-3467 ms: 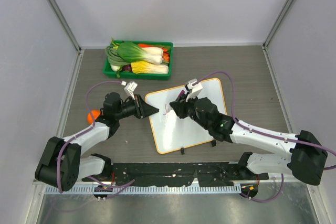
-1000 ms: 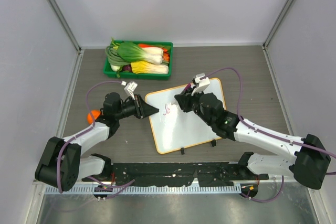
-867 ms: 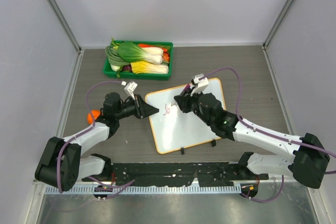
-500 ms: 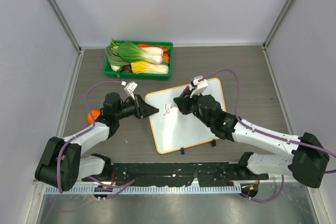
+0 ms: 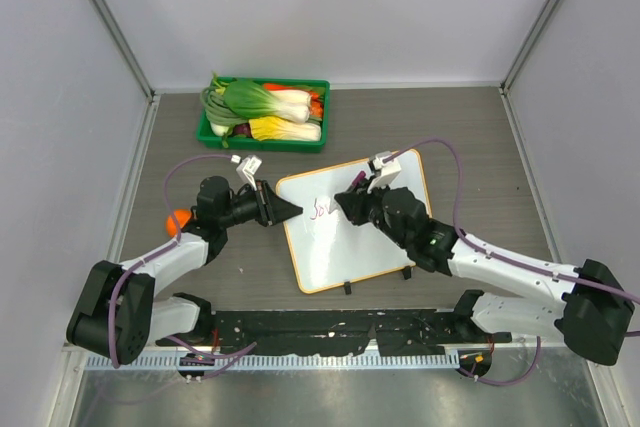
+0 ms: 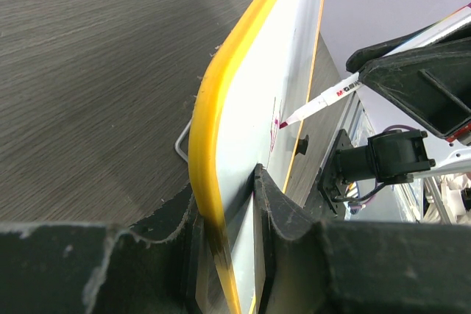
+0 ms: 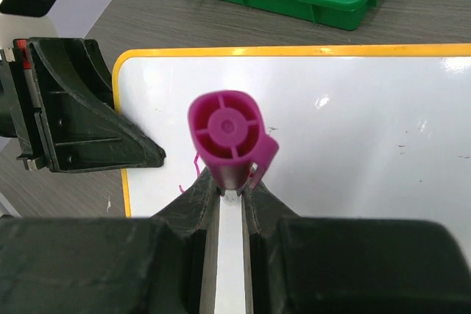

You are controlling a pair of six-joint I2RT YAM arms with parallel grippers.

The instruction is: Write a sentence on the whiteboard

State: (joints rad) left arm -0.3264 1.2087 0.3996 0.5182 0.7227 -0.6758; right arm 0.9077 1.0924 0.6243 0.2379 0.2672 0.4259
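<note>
Left wrist view: left claw (image 6: 224,207) clamps whiteboard (image 6: 291,42) rim; marker (image 6: 320,101) tip touches board. Right wrist view: right claw (image 7: 229,195) grips marker's purple end. Top view: first pink strokes of the sentence (image 5: 320,209).

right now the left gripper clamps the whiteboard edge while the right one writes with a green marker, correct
Not quite: the marker is purple-pink, not green, as the right wrist view shows. The left gripper does clamp the whiteboard edge while the right gripper writes.

Red print on the marker (image 6: 324,101) barrel, upper right of the left wrist view, begins "M", remainder illegible; the sentence (image 5: 320,209) on the whiteboard (image 5: 350,247) is only a few letters so far.
</note>
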